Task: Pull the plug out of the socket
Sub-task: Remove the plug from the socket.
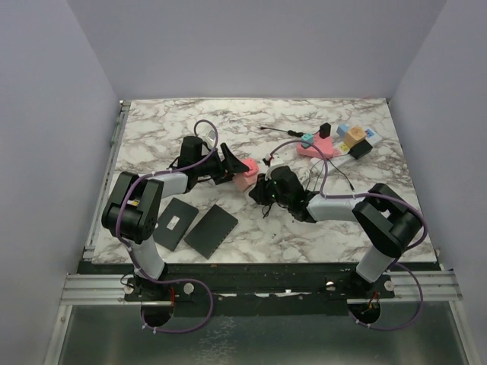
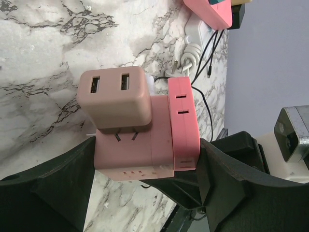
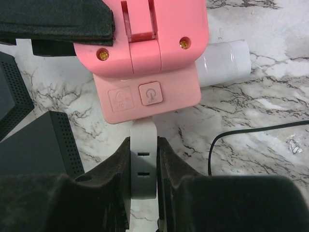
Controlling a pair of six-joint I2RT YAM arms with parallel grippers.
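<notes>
A pink cube socket [image 1: 245,173] [image 2: 145,145] [image 3: 145,53] is held just above the table's middle. My left gripper [image 1: 232,169] [image 2: 147,159] is shut across it, one finger on its left face and the other on a darker pink flat plug [image 2: 183,125] at its right side. A beige USB charger [image 2: 116,96] sits in another face. A flat white plug [image 3: 144,159] sticks out of the socket's edge, below its power button. My right gripper [image 1: 262,186] [image 3: 144,154] is shut on this white plug, both pads pressed flat on its sides.
Two flat black pads [image 1: 176,222] [image 1: 211,229] lie near the front left. At the back right is a white strip [image 2: 198,29] with pink, blue and other coloured plugs [image 1: 335,141]. Thin black cables [image 1: 335,175] [image 3: 251,133] trail between it and the right arm.
</notes>
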